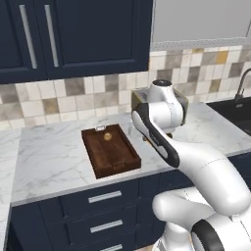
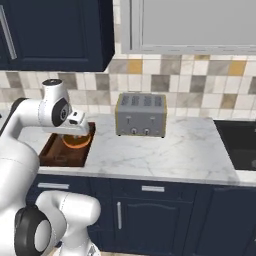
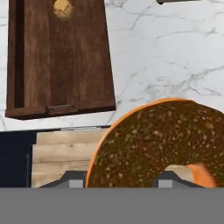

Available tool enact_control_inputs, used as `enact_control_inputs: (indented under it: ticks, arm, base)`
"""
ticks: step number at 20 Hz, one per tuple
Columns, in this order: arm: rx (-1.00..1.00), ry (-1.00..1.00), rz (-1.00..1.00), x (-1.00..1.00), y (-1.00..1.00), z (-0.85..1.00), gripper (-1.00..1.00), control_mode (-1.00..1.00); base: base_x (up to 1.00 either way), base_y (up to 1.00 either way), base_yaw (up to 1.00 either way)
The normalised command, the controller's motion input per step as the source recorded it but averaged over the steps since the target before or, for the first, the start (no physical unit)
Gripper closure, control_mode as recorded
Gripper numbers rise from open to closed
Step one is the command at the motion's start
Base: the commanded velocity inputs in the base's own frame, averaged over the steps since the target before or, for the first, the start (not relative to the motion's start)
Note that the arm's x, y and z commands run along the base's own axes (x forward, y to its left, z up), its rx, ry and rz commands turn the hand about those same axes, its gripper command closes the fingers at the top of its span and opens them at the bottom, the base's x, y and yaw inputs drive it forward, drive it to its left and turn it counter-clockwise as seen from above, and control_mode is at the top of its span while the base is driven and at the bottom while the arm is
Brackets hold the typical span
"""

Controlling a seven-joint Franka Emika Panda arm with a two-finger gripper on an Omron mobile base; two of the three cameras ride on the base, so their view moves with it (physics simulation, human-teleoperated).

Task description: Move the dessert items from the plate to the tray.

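My gripper [image 3: 120,181] is shut on a large ring-shaped dessert item [image 3: 162,144], dark brown on top with an orange rim. In the right base view the same dessert item [image 2: 76,141] hangs under my hand, in front of the tray [image 2: 60,152] and to its right. The tray [image 1: 117,159] is dark brown wood with a low rim and lies near the counter's front edge. A small round tan dessert item [image 1: 107,137] rests on its far end. The hand view puts the tray [image 3: 65,65] at upper left, with the small dessert item [image 3: 62,8] on it. The plate is hidden.
A grey toaster [image 2: 141,115] stands against the tiled wall, right of the tray. A dark sink [image 2: 240,140] lies at the far right of the marble counter [image 2: 165,155]. Dark blue cabinets hang above. The counter's front edge is directly under my hand.
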Motion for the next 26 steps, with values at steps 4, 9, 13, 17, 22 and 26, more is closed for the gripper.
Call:
enact_control_inputs:
  ticks: [4,9,13,17,22,26]
  arm:
    - [0.0,0.0,0.0,0.0,0.0,0.0,1.0,1.0]
    - [0.0,0.0,0.0,0.0,0.0,0.0,1.0,1.0]
    - [0.0,0.0,0.0,0.03,0.0,0.0,1.0,-1.0]
    - [0.0,0.0,0.0,0.43,0.33,-0.18,1.0,-1.0]
    - [0.02,0.16,-0.01,0.75,0.15,-0.67,1.0,-1.0]
    - [0.0,0.2,-0.08,0.66,0.01,-0.76,1.0,-1.0]
  base:
    - [0.39,0.52,0.01]
    - [0.29,0.61,0.0]
    - [0.0,0.02,0.0]
    - [0.0,0.0,0.0]
    - [0.0,0.0,0.0]
    - [0.0,0.0,0.0]
